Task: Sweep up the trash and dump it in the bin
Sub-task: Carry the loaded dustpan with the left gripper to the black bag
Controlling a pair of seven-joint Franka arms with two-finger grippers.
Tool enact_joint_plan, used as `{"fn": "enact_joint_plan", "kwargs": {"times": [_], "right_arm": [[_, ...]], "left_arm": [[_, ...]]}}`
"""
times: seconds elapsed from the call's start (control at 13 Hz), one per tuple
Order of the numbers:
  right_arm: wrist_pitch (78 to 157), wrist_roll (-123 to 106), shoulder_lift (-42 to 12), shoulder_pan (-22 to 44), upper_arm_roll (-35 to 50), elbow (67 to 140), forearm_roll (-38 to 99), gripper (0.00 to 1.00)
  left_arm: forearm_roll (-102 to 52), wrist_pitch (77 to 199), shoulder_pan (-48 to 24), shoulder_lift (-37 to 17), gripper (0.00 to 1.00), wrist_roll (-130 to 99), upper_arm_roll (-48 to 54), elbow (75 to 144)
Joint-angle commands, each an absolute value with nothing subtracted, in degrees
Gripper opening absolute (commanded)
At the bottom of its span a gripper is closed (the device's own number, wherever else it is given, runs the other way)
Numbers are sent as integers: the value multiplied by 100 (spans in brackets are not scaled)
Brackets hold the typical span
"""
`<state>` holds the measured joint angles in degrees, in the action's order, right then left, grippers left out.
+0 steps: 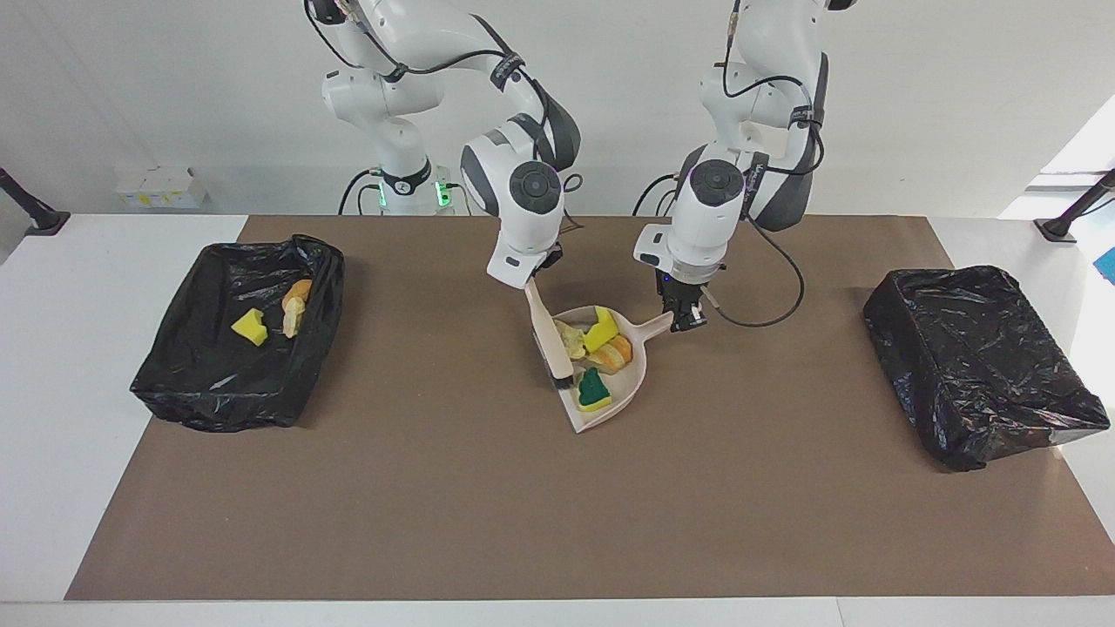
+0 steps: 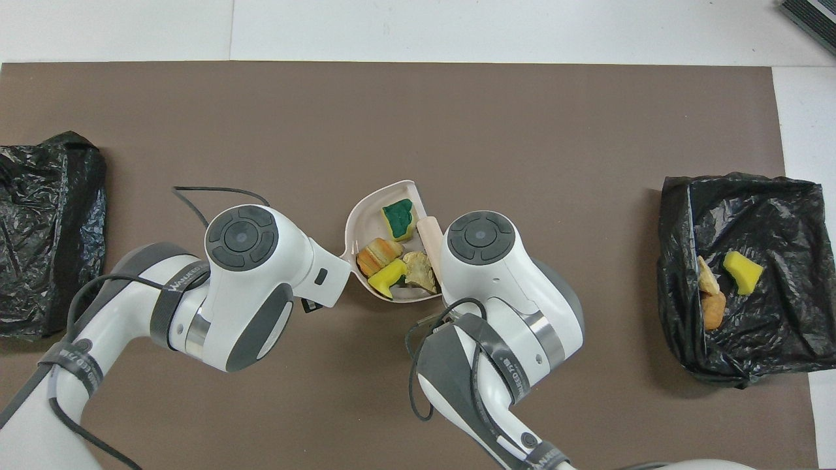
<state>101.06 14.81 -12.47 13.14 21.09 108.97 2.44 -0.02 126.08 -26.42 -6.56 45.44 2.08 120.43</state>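
Trash is sitting in the beige dustpan (image 1: 629, 376) mid-table: green-and-yellow sponge piece (image 1: 594, 391) and a pale crumbly scrap near its open lip, yellow sponge chunk (image 1: 601, 331) and bread piece (image 1: 617, 351) toward the handle end. Brush (image 1: 549, 340) is leaning against the pan's edge on the right arm's side, bristles down. Right gripper (image 1: 531, 280) is clamping the brush handle top, fingers closed on it. Left gripper (image 1: 684, 319) is pinching the dustpan handle, closed on it. More trash is lying in the black-lined bin (image 1: 174, 383) at the right arm's end: yellow chunk (image 1: 250, 326), bread bits (image 1: 295, 305). Another black-lined bin (image 1: 984, 366) is standing at the left arm's end.
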Motion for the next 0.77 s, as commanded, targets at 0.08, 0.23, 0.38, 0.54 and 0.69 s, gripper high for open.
{"fn": "enact_joint_plan", "kwargs": {"times": [0.08,0.23,0.38,0.54,0.69], "right_arm": [[9765,1573,-862,1274,2136,10767,413,0],[9651,1617,-634,1222,2127,10767,422,0],[9519,1669,-388,1195,2109,10767,588,0],[9361,2037,-212,1256,2118,10784,598,0],[9343,2415,-124,1327,2153,10863,659,0]], "left_arm": [[36,13060,-2366,-465,0,4964,228,12402],[26,12973,-2259,-466,0,5184,220,12358],[0,12851,-1952,-422,0,5579,237,12279],[-192,12351,-1593,-396,0,6166,229,11929],[-543,11842,-1189,-396,0,6905,220,11524]]}}
